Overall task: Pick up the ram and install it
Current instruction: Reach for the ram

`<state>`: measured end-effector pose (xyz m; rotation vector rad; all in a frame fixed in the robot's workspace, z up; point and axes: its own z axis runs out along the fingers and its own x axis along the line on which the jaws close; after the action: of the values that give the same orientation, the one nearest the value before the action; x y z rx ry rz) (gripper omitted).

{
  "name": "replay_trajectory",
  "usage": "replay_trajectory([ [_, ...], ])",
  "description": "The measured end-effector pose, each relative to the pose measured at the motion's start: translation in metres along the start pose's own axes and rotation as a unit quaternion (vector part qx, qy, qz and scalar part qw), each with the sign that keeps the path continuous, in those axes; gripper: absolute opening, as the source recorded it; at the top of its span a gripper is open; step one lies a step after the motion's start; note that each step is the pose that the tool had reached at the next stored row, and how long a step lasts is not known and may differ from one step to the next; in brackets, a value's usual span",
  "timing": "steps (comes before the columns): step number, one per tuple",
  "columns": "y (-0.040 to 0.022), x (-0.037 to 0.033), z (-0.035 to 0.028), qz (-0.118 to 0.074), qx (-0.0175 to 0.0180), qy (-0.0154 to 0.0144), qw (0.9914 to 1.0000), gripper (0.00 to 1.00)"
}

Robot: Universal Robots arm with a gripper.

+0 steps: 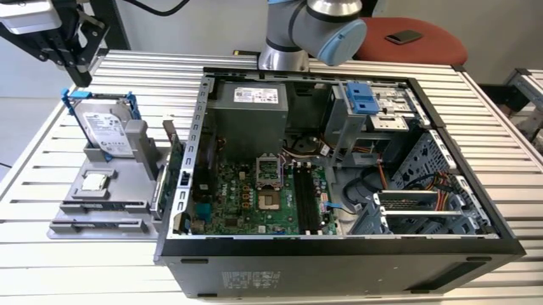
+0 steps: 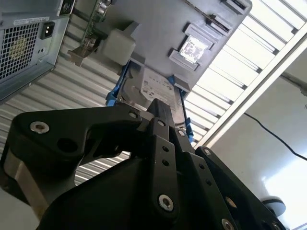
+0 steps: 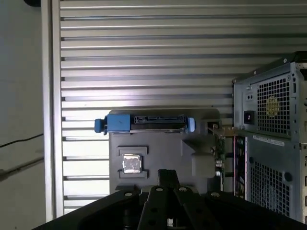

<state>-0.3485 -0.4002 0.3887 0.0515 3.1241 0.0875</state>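
While the ram (image 1: 103, 207) seems to sit as a dark strip in a front slot of the gray tray (image 1: 63, 225), beside the open computer case (image 1: 339, 244), the gripper (image 1: 82, 77) hangs well above this tray. Its fingers (image 2: 160, 112) are pressed together and hold nothing. I judge this is the approach, with picking not yet begun. In the first wrist view the hard drive (image 3: 144, 123) stands ahead. A grasp would call for parted fingers, aligned across the thin strip.
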Motion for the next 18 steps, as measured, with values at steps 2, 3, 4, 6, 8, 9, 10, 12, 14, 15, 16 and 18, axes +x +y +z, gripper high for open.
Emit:
replay_trajectory([
  [2,0.0,0.0003,0.0,-0.001,0.0,0.0001,1.0,0.0],
  [3,0.0,0.0003,0.0,-0.001,-0.0001,0.0,1.0,0.0],
  [4,0.0,0.0004,0.0,-0.001,0.0,0.0001,1.0,0.0],
  [6,-0.0001,0.0005,0.0,-0.001,0.0,0.0001,1.0,0.0],
  [8,-0.0015,0.0005,0.0,-0.001,-0.0001,0.0001,1.0,0.0],
  [9,-0.0028,0.0004,-0.0002,-0.001,0.0,0.0001,1.0,0.0],
  [10,-0.0045,0.0003,-0.0002,-0.001,-0.0001,0.0001,1.0,0.0],
  [12,-0.0092,0.0002,-0.0005,-0.001,-0.0001,0.0001,1.0,0.0],
  [14,-0.0143,0.0,-0.0007,-0.001,-0.0001,0.0,1.0,0.0],
  [15,-0.0169,-0.0001,-0.0009,-0.001,-0.0001,0.0001,1.0,0.0],
  [16,-0.0194,-0.0002,-0.0011,-0.001,0.0,0.0001,1.0,0.0],
  [18,-0.0246,-0.0004,-0.0013,-0.001,-0.0001,0.0,1.0,0.0],
])
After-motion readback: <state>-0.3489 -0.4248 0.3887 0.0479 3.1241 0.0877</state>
